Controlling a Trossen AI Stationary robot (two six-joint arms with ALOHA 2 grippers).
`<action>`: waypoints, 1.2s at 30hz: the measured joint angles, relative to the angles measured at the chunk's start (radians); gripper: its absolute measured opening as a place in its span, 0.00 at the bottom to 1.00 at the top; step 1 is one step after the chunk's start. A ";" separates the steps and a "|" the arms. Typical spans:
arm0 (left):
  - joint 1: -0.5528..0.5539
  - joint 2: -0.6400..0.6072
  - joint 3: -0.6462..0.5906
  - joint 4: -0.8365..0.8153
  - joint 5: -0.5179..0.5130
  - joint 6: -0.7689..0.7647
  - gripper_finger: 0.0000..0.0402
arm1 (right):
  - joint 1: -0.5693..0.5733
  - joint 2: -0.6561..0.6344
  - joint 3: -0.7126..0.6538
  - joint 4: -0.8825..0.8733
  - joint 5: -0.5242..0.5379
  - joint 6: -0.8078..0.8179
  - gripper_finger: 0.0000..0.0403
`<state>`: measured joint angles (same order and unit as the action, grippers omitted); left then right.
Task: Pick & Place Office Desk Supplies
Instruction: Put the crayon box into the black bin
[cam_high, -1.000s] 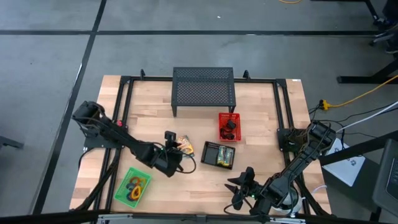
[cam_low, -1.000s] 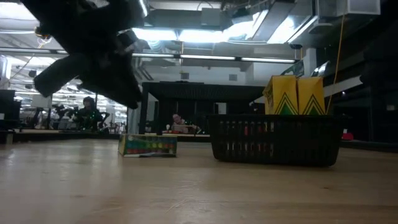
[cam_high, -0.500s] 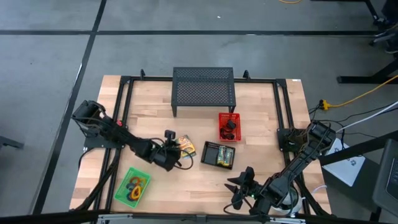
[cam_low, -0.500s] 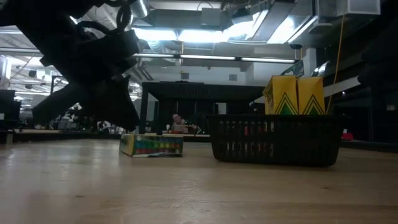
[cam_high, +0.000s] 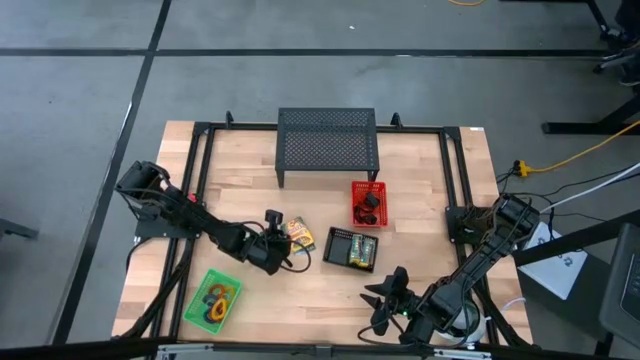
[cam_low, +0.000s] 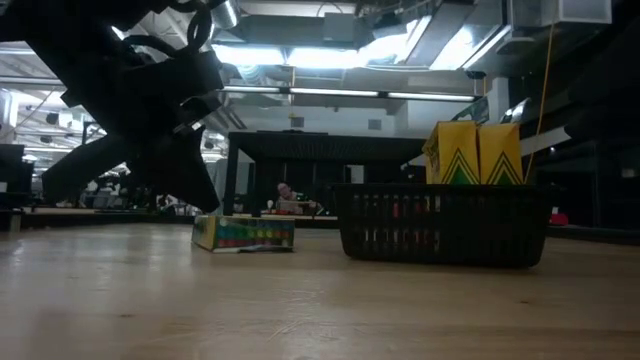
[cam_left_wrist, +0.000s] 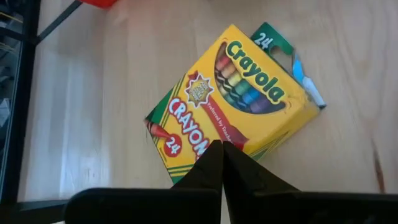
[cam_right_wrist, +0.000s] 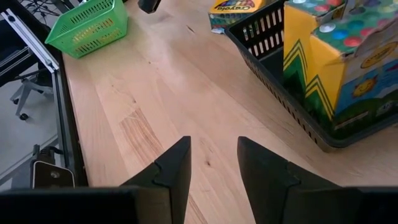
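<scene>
Overhead light: I see the wooden table evenly lit from above, with short, soft shadows.
Low view: I get a dim tabletop, bright ceiling light strips glaring behind, and the left arm a dark silhouette.
Focus: the near tabletop looks soft to me, and the far room hazy.
Left wrist: the crayon box reads sharp, with pale glare on the wood.

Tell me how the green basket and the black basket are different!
The green basket holds purple, orange and yellow loops; the black basket holds crayon boxes standing on end. The green basket sits near the table's front left corner; the black basket sits nearer the middle. The green basket is bright; the black basket is dark. Both are slatted, open-topped baskets resting on the wooden table.
</scene>
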<state>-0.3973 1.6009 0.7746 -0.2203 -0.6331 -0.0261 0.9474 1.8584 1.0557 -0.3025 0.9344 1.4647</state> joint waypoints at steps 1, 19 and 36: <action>0.001 0.000 0.000 -0.001 0.000 0.000 0.00 | 0.000 0.000 0.000 0.000 0.000 0.000 0.33; -0.011 0.021 -0.069 0.022 0.101 -0.159 0.00 | 0.000 0.000 0.000 0.000 -0.008 -0.003 0.33; -0.107 0.023 -0.178 0.181 0.065 -0.352 0.00 | -0.002 0.000 0.000 -0.002 -0.008 -0.008 0.33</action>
<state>-0.5042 1.6241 0.5964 -0.0394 -0.5685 -0.3786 0.9459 1.8584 1.0557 -0.3046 0.9268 1.4571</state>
